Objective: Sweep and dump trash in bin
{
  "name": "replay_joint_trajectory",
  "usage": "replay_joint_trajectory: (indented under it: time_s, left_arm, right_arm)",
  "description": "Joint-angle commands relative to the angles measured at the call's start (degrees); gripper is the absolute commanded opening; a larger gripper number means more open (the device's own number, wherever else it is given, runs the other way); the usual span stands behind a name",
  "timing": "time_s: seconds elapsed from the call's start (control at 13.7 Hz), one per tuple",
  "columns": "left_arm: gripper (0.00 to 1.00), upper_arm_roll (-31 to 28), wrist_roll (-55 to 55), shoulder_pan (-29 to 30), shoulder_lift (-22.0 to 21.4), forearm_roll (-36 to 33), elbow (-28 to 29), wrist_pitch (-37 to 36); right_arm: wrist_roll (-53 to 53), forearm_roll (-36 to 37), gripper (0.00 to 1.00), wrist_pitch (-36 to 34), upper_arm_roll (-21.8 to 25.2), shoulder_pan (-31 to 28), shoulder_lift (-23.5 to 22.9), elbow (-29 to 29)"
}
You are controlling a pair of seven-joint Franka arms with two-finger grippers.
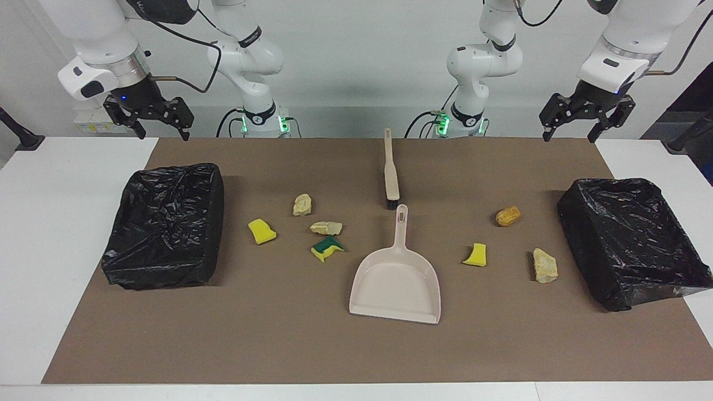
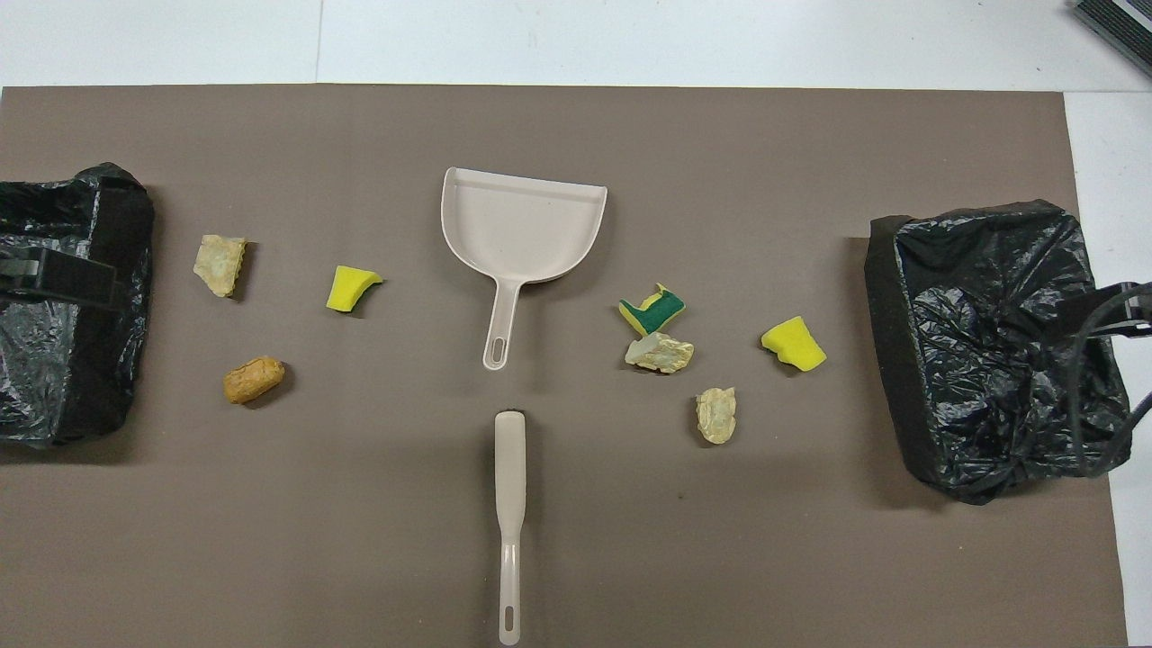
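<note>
The brush (image 1: 391, 170) lies along the counter's midline, its long axis running straight away from the robots, handle end nearest them and bristle head just short of the dustpan (image 1: 396, 278) handle, so either arm could take it (neither is clearly nearer). The left pincer (image 1: 586, 120) hangs open over the counter's edge at its own end, near one black-lined bin (image 1: 632, 239); the right pincer (image 1: 149, 117) hangs open likewise near the other bin (image 1: 164, 223). The trash (image 1: 326, 228) is split: four scraps toward the right arm's end, three toward the left arm's, all still on the brown mat (image 1: 278, 334).
</note>
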State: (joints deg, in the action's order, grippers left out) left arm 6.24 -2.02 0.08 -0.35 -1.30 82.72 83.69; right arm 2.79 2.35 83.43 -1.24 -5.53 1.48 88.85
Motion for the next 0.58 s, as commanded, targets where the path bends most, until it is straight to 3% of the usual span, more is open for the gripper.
replay_joint_trajectory:
  time_s: [0.0, 0.15, 0.51]
  left_arm:
    - [1.00, -3.75, -1.41, -4.27, -1.40, 0.77, 0.07, -1.86]
    - [1.00, -5.62, -1.32, -6.49, -1.84, 0.77, 0.25, -1.86]
    - [1.00, -6.06, -0.98, -5.70, -2.90, 1.39, 2.01, -1.16]
  right_arm:
    - [-1.12, 0.02, 1.00, -1.25, -0.08, 0.16, 0.89, 0.71]
    - [-1.03, 0.11, 1.00, -1.60, -0.08, 0.16, 0.89, 0.71]
    - [-0.68, 0.11, 1.00, -0.46, -2.54, 2.78, -0.77, 1.76]
